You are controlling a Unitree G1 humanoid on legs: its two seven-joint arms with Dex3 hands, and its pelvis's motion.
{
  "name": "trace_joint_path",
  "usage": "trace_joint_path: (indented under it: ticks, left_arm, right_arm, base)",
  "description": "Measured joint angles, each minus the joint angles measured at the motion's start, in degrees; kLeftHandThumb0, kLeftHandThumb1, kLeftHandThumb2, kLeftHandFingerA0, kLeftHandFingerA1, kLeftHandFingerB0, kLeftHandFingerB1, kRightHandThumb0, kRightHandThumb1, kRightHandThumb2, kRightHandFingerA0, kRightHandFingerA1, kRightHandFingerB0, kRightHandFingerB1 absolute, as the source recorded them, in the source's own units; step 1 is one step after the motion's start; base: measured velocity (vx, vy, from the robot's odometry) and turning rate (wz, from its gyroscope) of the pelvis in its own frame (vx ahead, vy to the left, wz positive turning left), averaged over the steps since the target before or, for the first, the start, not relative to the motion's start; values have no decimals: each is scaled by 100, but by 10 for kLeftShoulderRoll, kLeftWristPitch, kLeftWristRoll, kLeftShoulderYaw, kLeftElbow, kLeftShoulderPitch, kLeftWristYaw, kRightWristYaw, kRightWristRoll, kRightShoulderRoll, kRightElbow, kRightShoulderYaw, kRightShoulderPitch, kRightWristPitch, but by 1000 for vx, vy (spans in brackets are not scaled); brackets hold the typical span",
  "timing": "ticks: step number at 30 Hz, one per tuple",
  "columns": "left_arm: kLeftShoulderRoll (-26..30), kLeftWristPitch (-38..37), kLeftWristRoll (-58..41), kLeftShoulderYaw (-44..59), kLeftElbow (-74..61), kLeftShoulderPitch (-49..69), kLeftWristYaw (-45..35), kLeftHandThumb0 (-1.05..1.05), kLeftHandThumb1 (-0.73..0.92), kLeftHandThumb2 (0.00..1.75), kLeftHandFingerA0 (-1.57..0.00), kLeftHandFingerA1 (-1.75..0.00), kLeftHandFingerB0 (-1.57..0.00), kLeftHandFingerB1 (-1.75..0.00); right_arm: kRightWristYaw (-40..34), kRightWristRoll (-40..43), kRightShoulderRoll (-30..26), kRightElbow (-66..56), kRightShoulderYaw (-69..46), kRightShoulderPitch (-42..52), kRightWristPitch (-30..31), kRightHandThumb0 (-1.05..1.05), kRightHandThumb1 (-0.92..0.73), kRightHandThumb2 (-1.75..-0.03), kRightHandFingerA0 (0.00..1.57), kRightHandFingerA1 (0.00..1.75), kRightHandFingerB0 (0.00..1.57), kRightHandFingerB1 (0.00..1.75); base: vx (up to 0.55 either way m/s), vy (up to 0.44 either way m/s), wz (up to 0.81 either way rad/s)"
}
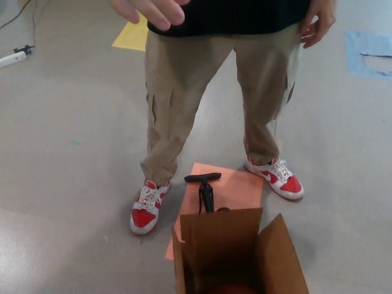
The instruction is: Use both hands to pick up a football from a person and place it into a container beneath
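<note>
Grey floor [67, 184]: football [231, 288] sits low in cardboard box [278, 257], placement looks complete; neither robot hand visible, nothing left but standby.

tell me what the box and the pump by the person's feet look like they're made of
Box: brown cardboard, matte, with raw flap edges and fold creases. Pump: black, slightly glossy T-handle and barrel, probably plastic, though painted metal can't be ruled out. It stands on a flat orange sheet, possibly paper or foam.
</note>
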Motion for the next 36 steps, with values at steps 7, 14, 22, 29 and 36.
trace_joint_path:
  ticks: [7,14,22,29,36]
  left_arm:
    - [-3,-7,-2,-10,6,1,-13,-95,76,109,0,-8,0,-3]
    - [-51,-23,13,-87,16,41,-18,-83,82,113,0,-16,0,-12]
    - [-82,-39,33,-137,106,65,-17,-88,82,113,0,-17,0,-13]
    - [-82,-67,58,-177,217,66,-17,-88,80,110,-7,-22,-7,-16]
    - [-67,-110,80,-197,292,60,-18,-87,81,110,-8,-23,-7,-16]
  right_arm:
    - [4,6,13,-14,7,0,-2,-83,-77,-112,0,15,0,14]
    - [-9,-10,46,85,36,-16,-19,-86,-79,-112,7,32,7,19]
    - [-17,-33,52,233,74,-18,-26,-84,-80,-109,6,24,6,18]
    - [-24,-58,49,377,111,-43,-32,-79,-80,-109,6,28,6,23]
    - [-38,-88,37,483,145,-68,-51,-82,-83,-111,6,23,6,19]
  base:
    - [0,0,0]
    - [0,0,0]
    - [0,0,0]
    - [0,0,0]
    - [0,0,0]
